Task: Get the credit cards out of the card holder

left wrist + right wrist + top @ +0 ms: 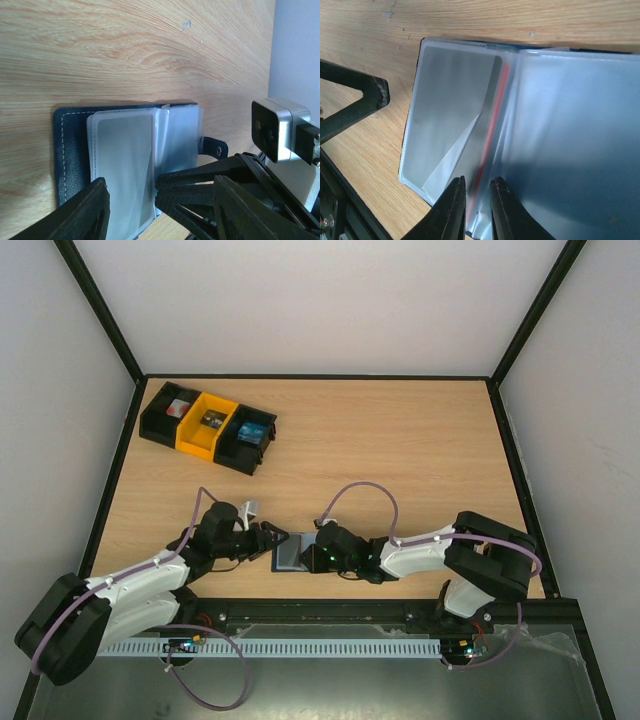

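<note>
right jaws nearly clenched around the red-edged card in the clear sleeves; can't tell if it's a firm grip. left jaws released, just left of the card holder, which lies open on the table, bottom centre of the top view. card's long edge runs up-frame from the right jaws. bins upper left hold small bits.

Dark blue card holder, white-stitched
</note>
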{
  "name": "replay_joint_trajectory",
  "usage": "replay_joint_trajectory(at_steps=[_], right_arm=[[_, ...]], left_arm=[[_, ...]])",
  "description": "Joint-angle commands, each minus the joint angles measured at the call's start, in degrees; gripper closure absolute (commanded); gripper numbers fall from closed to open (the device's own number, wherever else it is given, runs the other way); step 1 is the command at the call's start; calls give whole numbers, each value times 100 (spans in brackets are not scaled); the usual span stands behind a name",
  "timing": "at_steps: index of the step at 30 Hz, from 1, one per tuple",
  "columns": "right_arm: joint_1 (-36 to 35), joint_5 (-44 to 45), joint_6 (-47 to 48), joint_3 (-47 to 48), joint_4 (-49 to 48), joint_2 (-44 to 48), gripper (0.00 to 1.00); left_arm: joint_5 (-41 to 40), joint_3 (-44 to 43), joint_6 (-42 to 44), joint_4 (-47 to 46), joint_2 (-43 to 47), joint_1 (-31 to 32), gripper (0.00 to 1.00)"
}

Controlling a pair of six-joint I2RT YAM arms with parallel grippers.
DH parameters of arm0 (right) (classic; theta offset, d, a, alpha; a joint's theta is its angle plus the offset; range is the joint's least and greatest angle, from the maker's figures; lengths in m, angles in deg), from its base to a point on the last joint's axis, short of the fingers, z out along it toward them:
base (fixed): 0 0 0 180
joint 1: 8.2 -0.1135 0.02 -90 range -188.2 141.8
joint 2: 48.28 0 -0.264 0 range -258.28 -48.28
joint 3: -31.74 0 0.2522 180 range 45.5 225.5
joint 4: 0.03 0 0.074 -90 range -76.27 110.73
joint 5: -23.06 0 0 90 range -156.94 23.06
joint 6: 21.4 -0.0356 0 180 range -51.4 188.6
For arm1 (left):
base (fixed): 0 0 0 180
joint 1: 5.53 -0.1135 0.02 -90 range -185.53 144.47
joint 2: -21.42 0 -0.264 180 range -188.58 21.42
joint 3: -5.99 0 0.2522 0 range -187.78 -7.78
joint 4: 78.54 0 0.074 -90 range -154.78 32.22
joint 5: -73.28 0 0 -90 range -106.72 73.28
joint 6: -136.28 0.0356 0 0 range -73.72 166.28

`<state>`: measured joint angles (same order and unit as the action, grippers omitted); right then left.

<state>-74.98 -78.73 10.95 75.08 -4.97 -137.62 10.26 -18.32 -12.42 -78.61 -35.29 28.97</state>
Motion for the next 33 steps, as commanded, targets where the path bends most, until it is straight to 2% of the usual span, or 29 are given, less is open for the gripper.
replay_joint_trajectory(at_steps=[1, 7, 12, 19, 24, 33], right_arm=[[-28, 374, 86, -238, 446, 84, 85], [-29, 525, 105, -236, 650, 372, 87], [-67, 442, -5, -146, 558, 688, 86], [-190, 434, 108, 301, 787, 311, 85], [-225, 554, 119, 325, 875, 114, 85], [-298, 904, 127, 249, 1202, 2, 86]], left_arm=[[-44, 13, -137, -153, -7, 90, 40], [18, 11, -219, -222, -12, 105, 37], [-86, 33, -179, -160, 19, 102, 24], [-71, 160, -290, -354, 41, 105, 19], [-62, 188, -292, -369, 72, 112, 19], [-10, 237, -369, -496, 63, 116, 28]])
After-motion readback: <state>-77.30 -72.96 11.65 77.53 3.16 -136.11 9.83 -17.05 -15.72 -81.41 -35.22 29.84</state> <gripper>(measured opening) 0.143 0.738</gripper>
